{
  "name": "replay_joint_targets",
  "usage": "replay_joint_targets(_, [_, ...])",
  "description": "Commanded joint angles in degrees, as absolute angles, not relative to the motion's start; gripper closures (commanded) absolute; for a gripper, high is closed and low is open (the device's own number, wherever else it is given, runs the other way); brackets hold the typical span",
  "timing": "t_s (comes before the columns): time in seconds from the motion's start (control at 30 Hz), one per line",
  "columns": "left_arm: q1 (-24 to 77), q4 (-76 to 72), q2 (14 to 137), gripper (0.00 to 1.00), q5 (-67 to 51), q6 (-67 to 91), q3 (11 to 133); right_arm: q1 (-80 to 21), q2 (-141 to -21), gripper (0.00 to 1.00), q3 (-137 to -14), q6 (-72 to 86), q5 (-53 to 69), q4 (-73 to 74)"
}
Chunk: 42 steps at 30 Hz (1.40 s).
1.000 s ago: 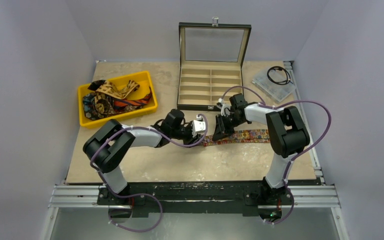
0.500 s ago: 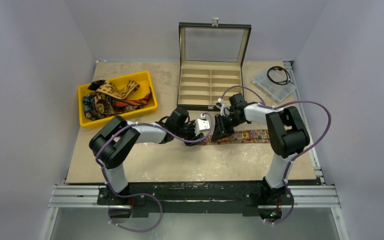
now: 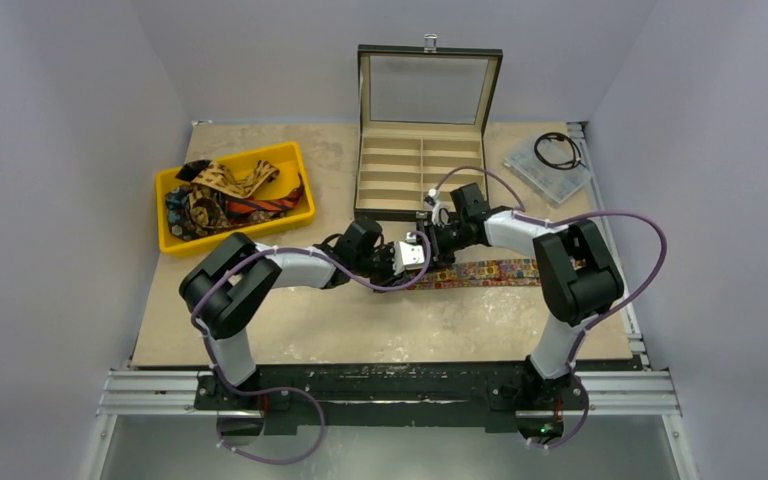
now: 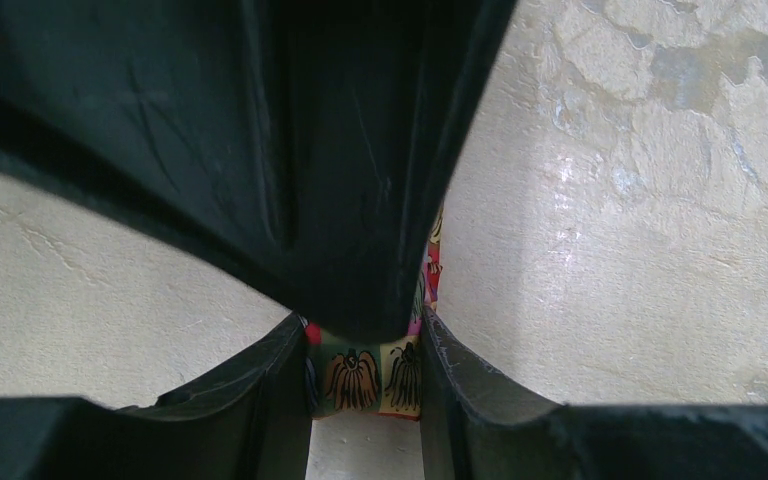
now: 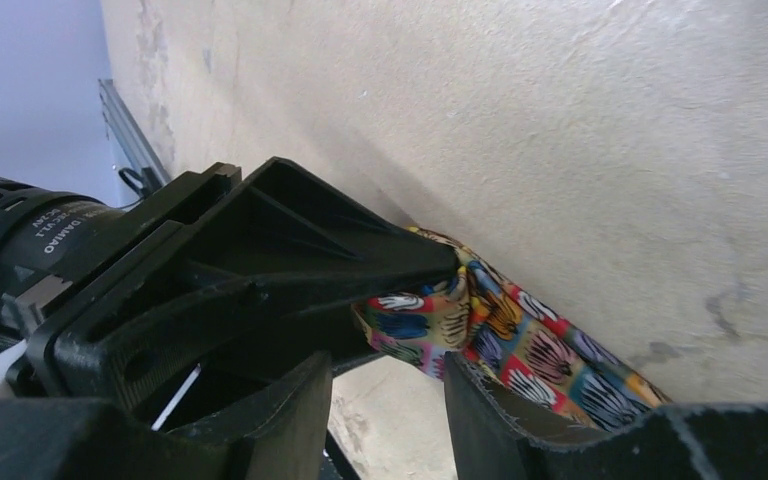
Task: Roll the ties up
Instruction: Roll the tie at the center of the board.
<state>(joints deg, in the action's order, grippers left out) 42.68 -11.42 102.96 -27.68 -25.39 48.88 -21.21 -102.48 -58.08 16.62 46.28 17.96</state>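
Left wrist view: my left gripper (image 4: 364, 360) is clamped on the end of the multicoloured floral fabric necktie (image 4: 360, 385); right gripper (image 5: 385, 375) sits slightly parted beside that end, the rest lying flat on the beige tabletop (image 3: 360, 320).

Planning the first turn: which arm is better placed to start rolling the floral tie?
Left, probably. The left gripper is pinched on the end of the floral tie, so turning its wrist could begin the roll. The right gripper hangs open beside that end, holding nothing.
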Motion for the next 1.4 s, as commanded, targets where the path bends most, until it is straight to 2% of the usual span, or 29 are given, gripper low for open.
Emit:
replay_joint_targets(0.0, [43.2,-5.2,105.3,0.88,-24.1,-27.9,48.1,-22.4,-103.8,0.54,-57.5,20.5,48.5,12.6])
replay_joint_targets(0.1, [43.3,-5.1,105.5,0.88,-24.0,-28.2,48.1,-22.8,-105.0,0.55,-57.6,20.2,47.3,11.6])
replay_joint_targets(0.2, [43.3,-5.1,105.5,0.88,-24.1,-28.2,48.2,-22.8,-106.2,0.6,-57.6,18.9,45.0,12.3])
replay_joint_targets(0.27, [43.3,-5.0,105.5,0.88,-24.2,-28.2,48.2,-22.9,-106.6,0.69,-57.7,17.4,43.9,13.3])
replay_joint_targets(0.37, [43.4,-4.9,105.5,0.88,-24.3,-28.3,48.3,-22.9,-106.9,0.89,-57.5,16.3,42.6,14.1])
replay_joint_targets(0.43, [43.4,-4.9,105.6,0.87,-24.2,-28.2,48.4,-22.8,-107.2,0.99,-57.5,15.4,41.6,14.8])
replay_joint_targets(0.53, [43.3,-5.2,105.7,0.81,-24.5,-27.4,48.7,-22.9,-107.5,1.0,-57.6,13.5,38.8,16.4])
replay_joint_targets(0.63, [42.6,-8.3,104.7,0.58,-27.4,-25.8,47.7,-22.8,-108.2,1.0,-57.7,11.7,35.8,18.1])
replay_joint_targets(0.67, [42.3,-10.5,104.1,0.53,-28.5,-24.9,46.8,-22.9,-108.4,1.0,-57.7,11.2,34.9,18.4])
replay_joint_targets(0.87, [40.2,-31.3,99.8,0.37,-32.9,-16.3,38.7,-22.8,-109.5,1.0,-57.9,9.0,29.0,20.1])
replay_joint_targets(0.97, [40.2,-37.2,99.2,0.33,-32.1,-14.0,36.7,-22.9,-110.1,1.0,-58.0,8.3,26.5,20.7])
replay_joint_targets(1.17, [40.1,-42.9,100.6,0.31,-27.8,-11.8,34.3,-22.9,-110.3,1.0,-57.7,6.8,24.7,22.0])
replay_joint_targets(1.37, [40.1,-45.9,101.7,0.3,-30.8,-11.2,33.2,-22.9,-108.8,1.0,-56.0,6.3,25.5,22.0])
